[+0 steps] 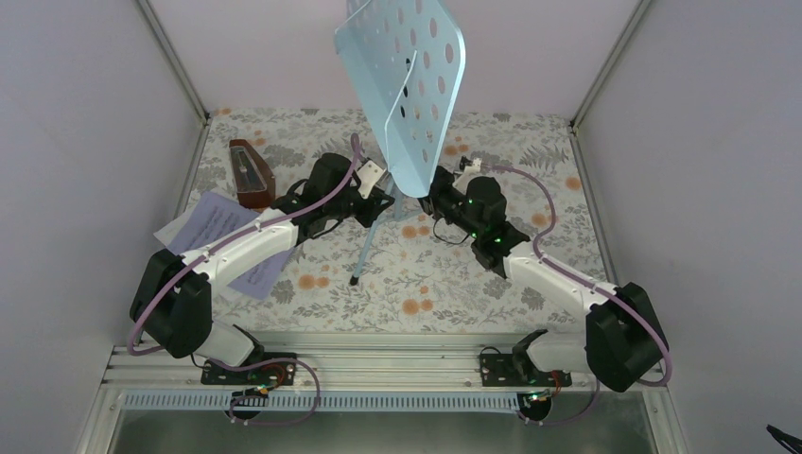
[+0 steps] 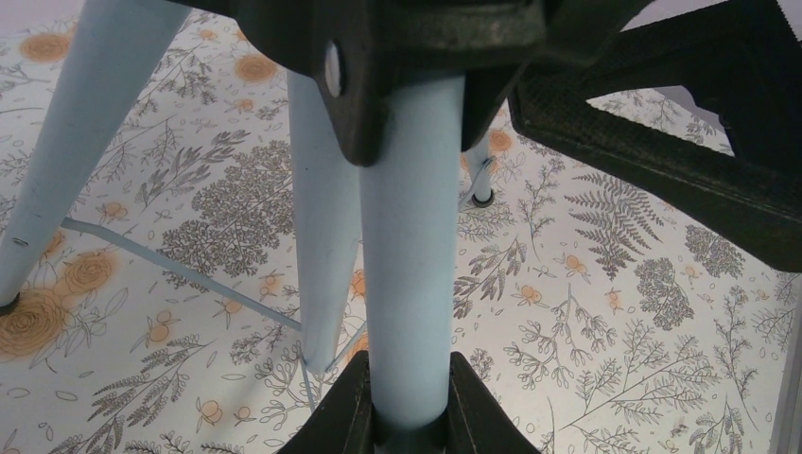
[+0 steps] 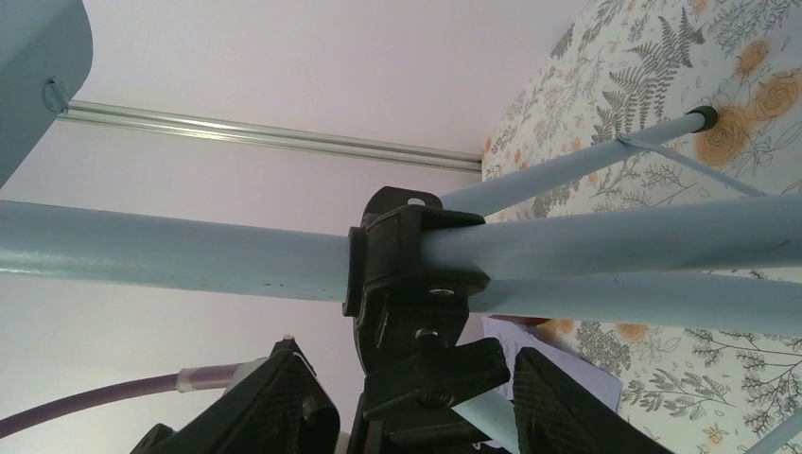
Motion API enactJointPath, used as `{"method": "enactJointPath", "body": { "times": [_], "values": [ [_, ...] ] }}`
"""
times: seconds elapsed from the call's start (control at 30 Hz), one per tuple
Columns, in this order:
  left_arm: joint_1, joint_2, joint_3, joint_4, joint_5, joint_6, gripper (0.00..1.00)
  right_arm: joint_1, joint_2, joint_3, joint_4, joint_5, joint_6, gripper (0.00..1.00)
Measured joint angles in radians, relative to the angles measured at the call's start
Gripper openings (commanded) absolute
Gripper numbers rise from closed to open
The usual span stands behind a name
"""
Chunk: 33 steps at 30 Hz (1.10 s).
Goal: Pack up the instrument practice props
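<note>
The white and lilac sheet-music pages (image 1: 216, 227) lie flat near the left edge of the tabletop (image 1: 473, 284), partly under the left arm. At mid-tabletop the pale-blue music stand (image 1: 409, 85) stands on its tripod legs. The left tool (image 2: 411, 421) is clenched on one of its legs near the black collar (image 3: 407, 270). The right tool (image 1: 438, 203) is released, its fingers (image 3: 284, 407) spread either side of the collar's knob. Farther back, toward the left edge, the reddish-brown metronome (image 1: 251, 175) stands apart from both tools.
</note>
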Motion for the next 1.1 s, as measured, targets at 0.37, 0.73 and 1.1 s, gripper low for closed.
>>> {"method": "enactJointPath", "body": {
  "times": [0.37,0.73,1.1],
  "values": [
    [0.0,0.0,0.001,-0.001,0.0,0.0,0.02,-0.001,0.014,0.002,-0.009,0.005,-0.005,0.11],
    [0.0,0.0,0.001,-0.001,0.0,-0.001,0.02,-0.006,0.009,0.005,-0.011,0.021,-0.026,0.59],
    [0.0,-0.001,0.001,-0.002,0.0,-0.001,0.02,-0.111,-0.188,0.006,-0.052,0.039,-0.396,0.68]
  ]
}}
